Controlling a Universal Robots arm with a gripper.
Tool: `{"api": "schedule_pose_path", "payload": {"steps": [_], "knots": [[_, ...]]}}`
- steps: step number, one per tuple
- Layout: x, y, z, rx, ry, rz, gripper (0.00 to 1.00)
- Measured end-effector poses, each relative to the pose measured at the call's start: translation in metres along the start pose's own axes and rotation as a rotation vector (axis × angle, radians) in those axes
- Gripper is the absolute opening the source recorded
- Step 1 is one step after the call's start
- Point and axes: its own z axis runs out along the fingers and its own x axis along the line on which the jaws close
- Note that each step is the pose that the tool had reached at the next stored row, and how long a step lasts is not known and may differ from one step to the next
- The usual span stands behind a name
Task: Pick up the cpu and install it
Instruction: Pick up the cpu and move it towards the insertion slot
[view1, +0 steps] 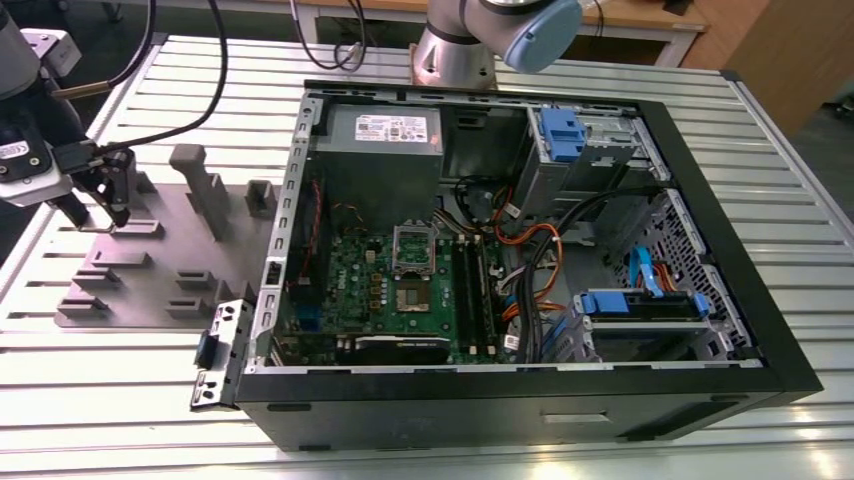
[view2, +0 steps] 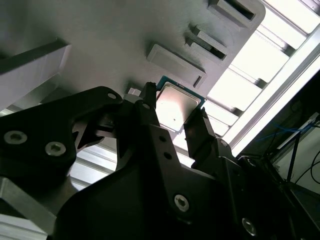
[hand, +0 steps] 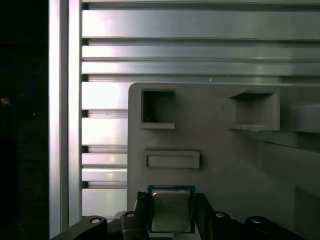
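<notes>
Where the claw stands: bottom centre of the first wrist view, astride the cpu, which it clamps.
Cpu: held over the grey fixture plate.
Grip: probably best square, with even pressure and a level lift.
Beyond: ribbed tabletop, upper frame.
</notes>
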Motion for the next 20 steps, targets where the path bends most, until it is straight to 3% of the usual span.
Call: {"api": "schedule_pose_path", "payload": {"steps": [11,20], "knots": [[0.0000,0.0000,-0.0011,0.0072,0.0000,0.000,0.47],[0.0000,0.0000,-0.0041,0.0073,0.0000,0.000,0.47]]}}
